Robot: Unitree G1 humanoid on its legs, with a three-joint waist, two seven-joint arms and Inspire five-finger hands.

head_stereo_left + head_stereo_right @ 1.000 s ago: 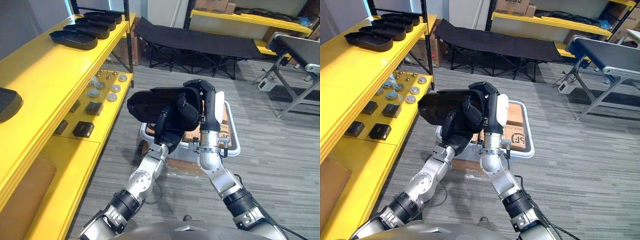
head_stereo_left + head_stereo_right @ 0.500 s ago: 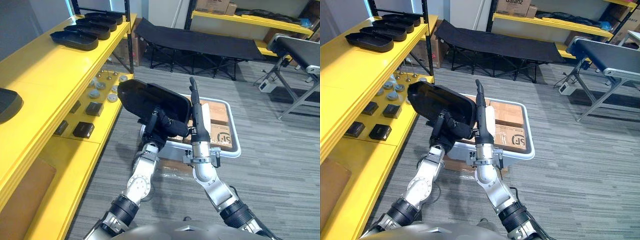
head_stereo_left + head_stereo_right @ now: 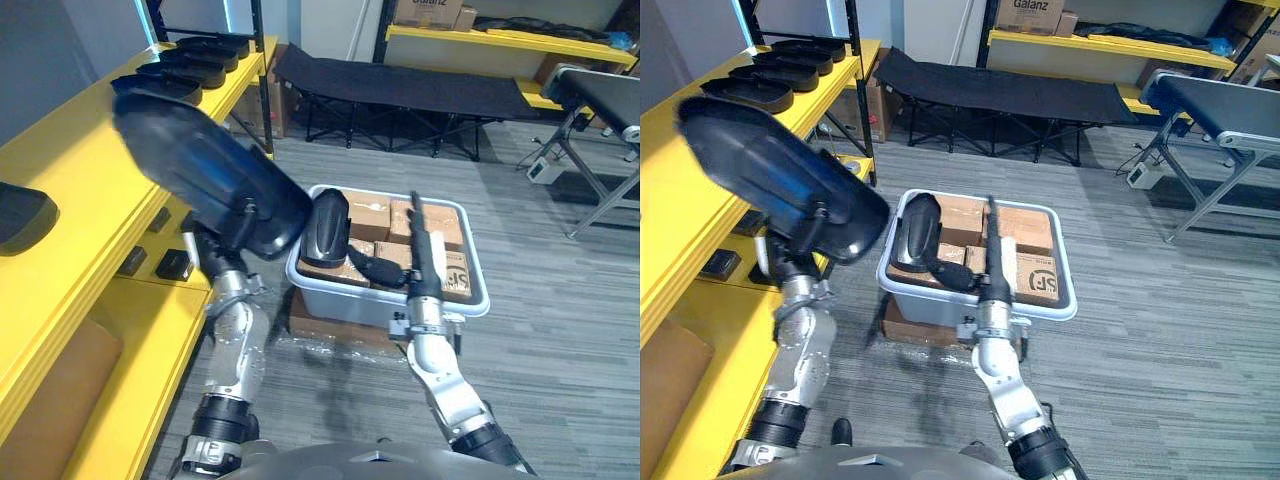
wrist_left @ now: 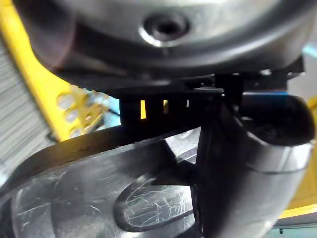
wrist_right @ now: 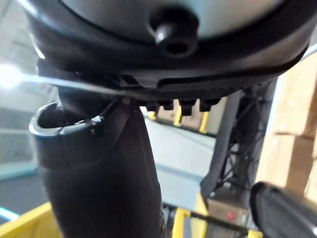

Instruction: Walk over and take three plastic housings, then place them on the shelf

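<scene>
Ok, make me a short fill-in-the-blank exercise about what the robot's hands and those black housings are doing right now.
1. The left hand grips a large black housing raised beside the ____ shelf.
2. The right hand holds ____.
3. A second housing stands in the grey bin among ____ boxes.
Missing words: yellow; nothing; cardboard.

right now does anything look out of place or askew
One black housing stands on end among the cardboard boxes in the grey bin, while the housings on the yellow shelf lie flat in a row. Nothing looks spilled or damaged.
</scene>
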